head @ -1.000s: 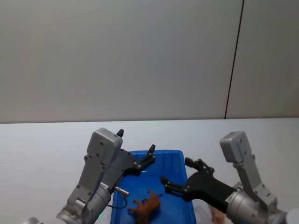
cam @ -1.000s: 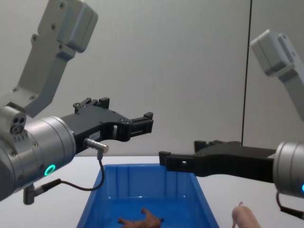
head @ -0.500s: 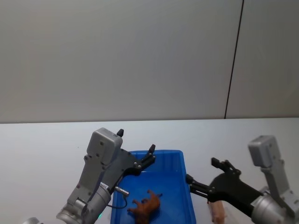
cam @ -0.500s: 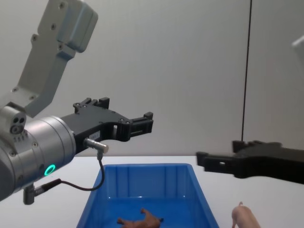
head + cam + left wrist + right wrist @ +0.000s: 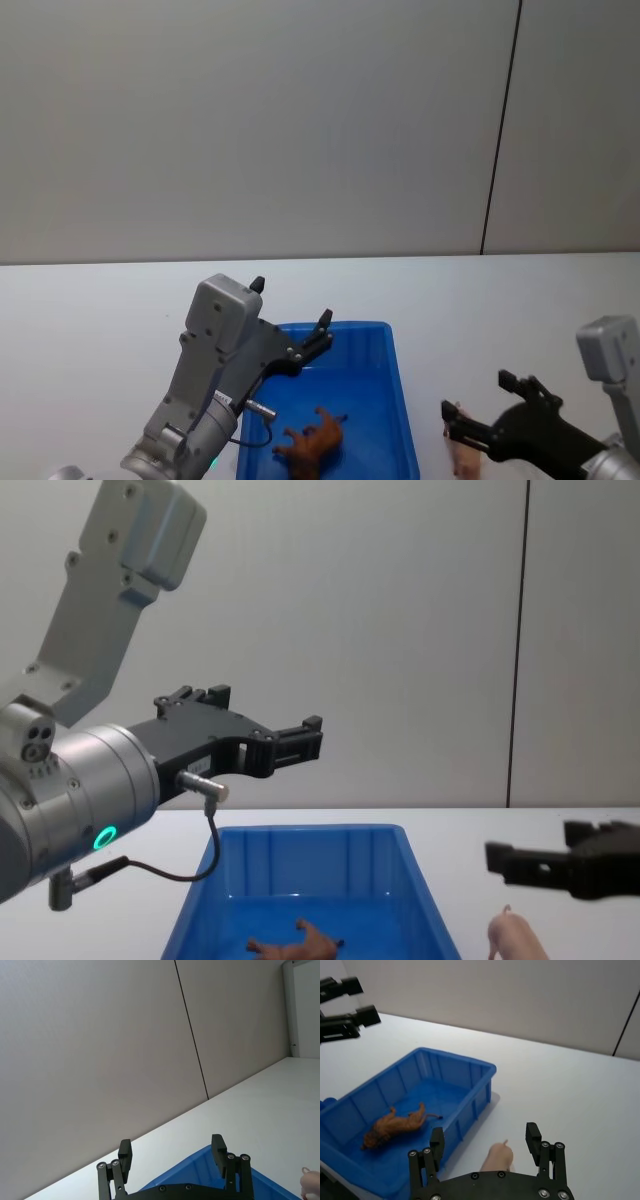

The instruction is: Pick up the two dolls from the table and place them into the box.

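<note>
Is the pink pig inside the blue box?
No, the pig lies on the table beside the box; the brown doll is the one inside.

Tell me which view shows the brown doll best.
Right wrist view: the brown doll lies whole on the box floor. Head view shows the doll smaller, near the bottom edge; chest view sees it side-on, cut off below.

wall (image 5: pixel 250 120): plain, pale grey, matt; runs full width of head view.
seam (image 5: pixel 500 130): thin dark vertical line, right of centre; runs from top of view down to wall base; splits wall into wide left panel & narrower right panel.
table (image 5: pixel 90 320): flat, white; far edge straight, meets wall base.
upright strip (image 5: pixel 288 1005): paler, at wall's far end in left wrist view; type n/k.
light: even, diffuse.
</note>
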`<state>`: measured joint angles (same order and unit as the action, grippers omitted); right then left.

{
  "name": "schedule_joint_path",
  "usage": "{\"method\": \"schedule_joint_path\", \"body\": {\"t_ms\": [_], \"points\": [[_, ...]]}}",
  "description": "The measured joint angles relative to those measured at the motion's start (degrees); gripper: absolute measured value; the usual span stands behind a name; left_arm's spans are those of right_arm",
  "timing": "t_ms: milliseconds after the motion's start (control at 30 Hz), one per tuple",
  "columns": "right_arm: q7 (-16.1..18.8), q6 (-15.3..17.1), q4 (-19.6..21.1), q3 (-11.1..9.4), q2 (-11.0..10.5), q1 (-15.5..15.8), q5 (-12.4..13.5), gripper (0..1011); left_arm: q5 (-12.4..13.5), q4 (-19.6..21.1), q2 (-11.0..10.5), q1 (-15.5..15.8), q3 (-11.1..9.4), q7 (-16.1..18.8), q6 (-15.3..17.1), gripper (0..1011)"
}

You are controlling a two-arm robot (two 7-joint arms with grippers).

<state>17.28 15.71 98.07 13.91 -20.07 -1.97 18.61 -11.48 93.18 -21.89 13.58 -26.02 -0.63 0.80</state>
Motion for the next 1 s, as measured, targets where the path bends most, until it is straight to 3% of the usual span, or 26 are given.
{"method": "schedule_joint_path", "body": {"t_ms": [333,667,1000], "points": [[-1.40,2.83,-1.07,-0.22,-0.86,1.60,1.23,1001,0.00,0.00,0.00,0.00,0.00,0.00,0.00,1001],[-1.96,4.30,-3.77,0.52,0.03,1.31,0.83,996,0.00,0.00,0.00,0.00,0.00,0.00,0.00,1001],[-2.20,4.54,-6.68,1.38,1.48,0.05,0.25,744,0.00,0.00,0.00,0.00,0.00,0.00,0.00,1001]]}}
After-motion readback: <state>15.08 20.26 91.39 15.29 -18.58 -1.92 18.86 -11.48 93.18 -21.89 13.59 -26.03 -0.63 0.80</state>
